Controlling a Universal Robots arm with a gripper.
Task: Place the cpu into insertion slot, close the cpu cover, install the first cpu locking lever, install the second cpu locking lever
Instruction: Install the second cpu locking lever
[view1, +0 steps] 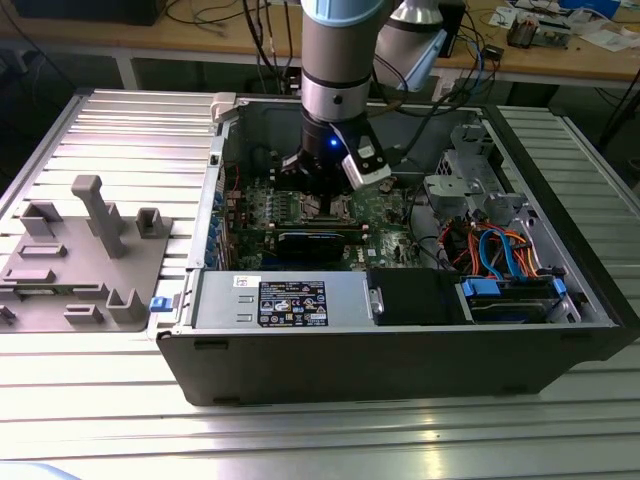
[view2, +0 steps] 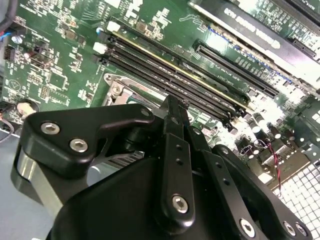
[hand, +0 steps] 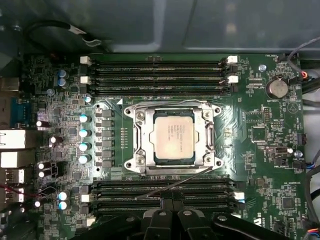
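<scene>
1. The cpu (hand: 173, 136), a flat square with a dull silver-grey top, lies seated in the insertion slot (hand: 156, 161) on the green circuit board (hand: 260, 165).
2. The cpu cover (hand: 141, 137) (thin bright metal frame, square window) lies flat around the chip.
3. The hand (view2: 175, 107), matte black with bolted links, hangs just above the board beside the socket; fingers pressed together, gripping nothing.
4. Long black memory slots (hand: 157, 70) flank the socket.

Silver-grey cpu (hand: 173, 136), silver cpu cover (hand: 140, 137), green circuit board (hand: 260, 115).
</scene>
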